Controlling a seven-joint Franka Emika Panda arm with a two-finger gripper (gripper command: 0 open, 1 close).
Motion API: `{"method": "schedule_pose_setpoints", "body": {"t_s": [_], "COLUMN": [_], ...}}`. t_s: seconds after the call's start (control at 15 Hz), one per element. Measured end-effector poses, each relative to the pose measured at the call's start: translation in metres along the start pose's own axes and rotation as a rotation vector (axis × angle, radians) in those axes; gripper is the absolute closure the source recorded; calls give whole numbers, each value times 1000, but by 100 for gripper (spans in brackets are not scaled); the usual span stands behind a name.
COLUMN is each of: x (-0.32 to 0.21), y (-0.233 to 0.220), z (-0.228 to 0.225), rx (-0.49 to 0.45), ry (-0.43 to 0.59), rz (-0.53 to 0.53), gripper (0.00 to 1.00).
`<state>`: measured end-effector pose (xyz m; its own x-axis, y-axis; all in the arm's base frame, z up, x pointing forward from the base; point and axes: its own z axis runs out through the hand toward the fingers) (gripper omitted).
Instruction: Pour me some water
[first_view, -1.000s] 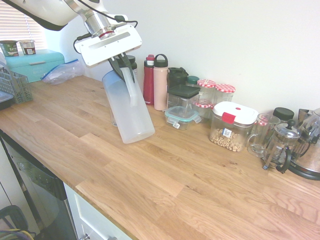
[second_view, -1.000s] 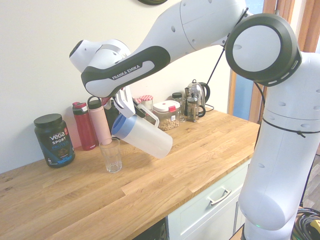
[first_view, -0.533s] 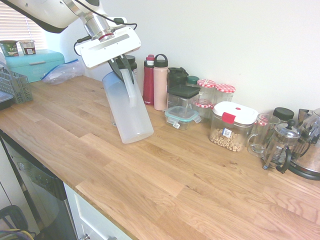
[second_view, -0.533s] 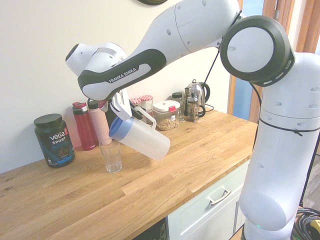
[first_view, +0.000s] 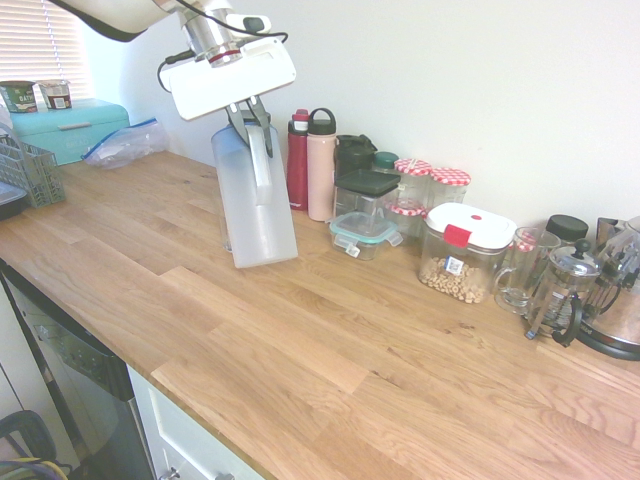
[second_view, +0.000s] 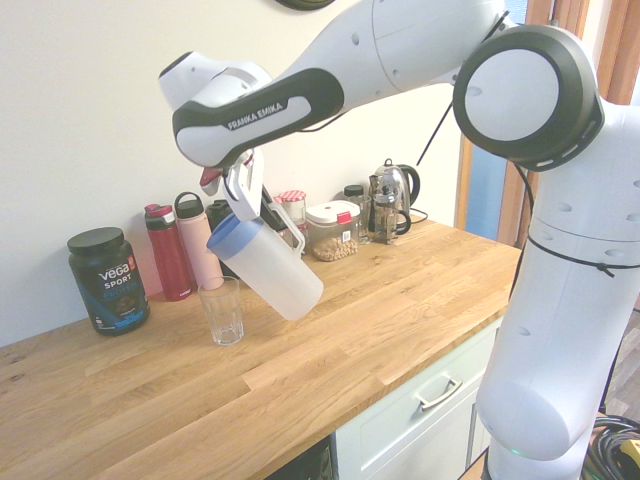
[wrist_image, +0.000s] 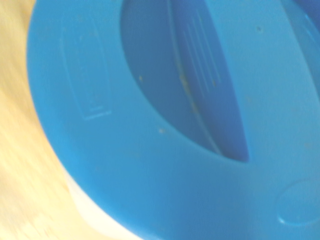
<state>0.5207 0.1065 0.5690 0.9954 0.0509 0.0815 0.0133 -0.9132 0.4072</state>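
Second exterior view shows the claw (second_view: 243, 190) shut tight on the white handle (second_view: 285, 222) of the jug (second_view: 266, 268). The jug hangs in the air, above the counter (second_view: 330, 370), and it leans over, with its blue lid (second_view: 226, 235) pointing at the glass (second_view: 221, 310). The lid end is close to the glass, just above and beside the rim, but not touching it. I see no stream going into the glass. The glass looks empty, though it is small in the picture.

Water (first_view: 258, 220) can only be seen a little through the cloudy plastic, so I cannot tell how full the jug is. I think a tall jug like this is heavy if it is full. The water will slosh when the jug tips, and that pulls on the handle. The plastic looks hard and smooth, so the body could slip. The handle is the best place to hold, and that is where the claw has it.

In the wrist view the blue lid (wrist_image: 165, 130) fills almost everything, and it is blurry.

The glass is thin and can break. It is light too, so a bump from the jug could knock it over. Slow tipping looks safest, with the lid kept right over the glass.
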Motion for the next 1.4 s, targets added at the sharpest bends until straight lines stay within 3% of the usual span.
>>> {"method": "schedule_pose_setpoints", "body": {"t_s": [0.33, 0.8, 1.13, 1.4], "x": [-28, -86, -107, -110], "y": [102, 223, 254, 253], "z": [3, 71, 114, 132], "rx": [168, 235, 251, 248], "ry": [63, -15, 30, 142], "rz": [255, 667, 944, 1120], "gripper": [100, 100, 100, 100]}}
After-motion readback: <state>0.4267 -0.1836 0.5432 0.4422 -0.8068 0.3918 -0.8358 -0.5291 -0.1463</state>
